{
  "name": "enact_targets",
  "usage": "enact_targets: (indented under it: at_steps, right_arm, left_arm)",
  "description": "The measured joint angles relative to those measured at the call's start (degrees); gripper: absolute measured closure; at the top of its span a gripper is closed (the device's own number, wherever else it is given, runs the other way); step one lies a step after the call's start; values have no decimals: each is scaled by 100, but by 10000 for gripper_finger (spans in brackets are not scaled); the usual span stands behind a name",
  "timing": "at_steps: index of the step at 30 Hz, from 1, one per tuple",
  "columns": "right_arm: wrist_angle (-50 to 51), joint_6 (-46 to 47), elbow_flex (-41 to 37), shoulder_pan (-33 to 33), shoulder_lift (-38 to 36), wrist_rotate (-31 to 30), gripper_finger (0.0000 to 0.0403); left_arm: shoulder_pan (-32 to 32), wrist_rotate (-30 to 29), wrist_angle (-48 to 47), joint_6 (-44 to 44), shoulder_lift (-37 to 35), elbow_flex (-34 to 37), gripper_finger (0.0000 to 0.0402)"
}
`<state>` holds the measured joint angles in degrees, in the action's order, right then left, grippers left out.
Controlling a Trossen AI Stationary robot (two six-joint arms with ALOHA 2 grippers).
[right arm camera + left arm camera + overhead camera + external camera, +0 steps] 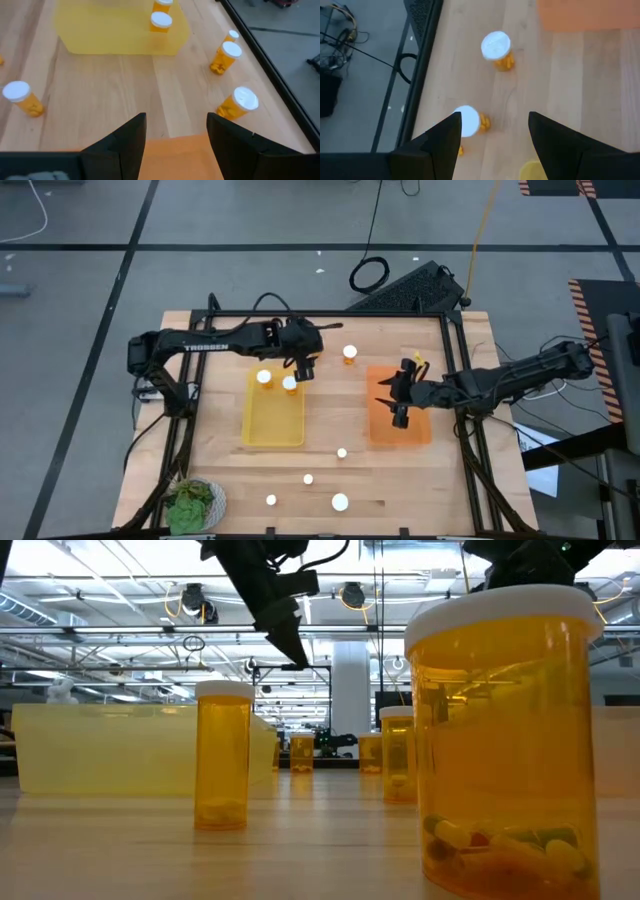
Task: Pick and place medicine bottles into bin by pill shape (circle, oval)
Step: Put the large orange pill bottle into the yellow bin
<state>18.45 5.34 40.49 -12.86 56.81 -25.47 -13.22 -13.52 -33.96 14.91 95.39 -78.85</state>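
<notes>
My left gripper (303, 368) (494, 120) hangs open above the far right corner of the yellow bin (273, 412), with nothing between its fingers. Two medicine bottles (264, 377) (290, 383) stand in that bin's far end. Below it on the table are two more bottles, one beside a finger (469, 121) and one farther off (496, 47). My right gripper (393, 395) (176, 119) is open over the orange bin (398, 420), facing the yellow bin (120, 30). Several white-capped amber bottles (340, 502) stand near the front edge.
A green leafy thing on a white plate (195, 503) sits at the near left corner. Loose bottles (225, 55) (240, 102) (22, 97) stand on the wood between the bins and along the near edge. A black frame (455, 380) borders the table.
</notes>
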Motion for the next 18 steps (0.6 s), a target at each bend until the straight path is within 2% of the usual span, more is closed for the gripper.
enact_targets:
  at_steps: [6, 9, 14, 18]
  right_arm:
    - [26, -6, 0, -156, -210, 0, 200]
    - [28, -6, -2, -198, -278, 0, 200]
    - [30, -6, -1, -225, -288, 0, 200]
    - [28, -25, 0, -225, -288, 0, 200]
  left_arm:
    - [-451, 391, -81, -25, 0, 0, 155]
    - [-740, 670, -96, 51, 0, 0, 122]
    - [-1051, 748, -50, 276, 15, 2, 58]
    - [-1175, 857, -182, 371, 292, -137, 36]
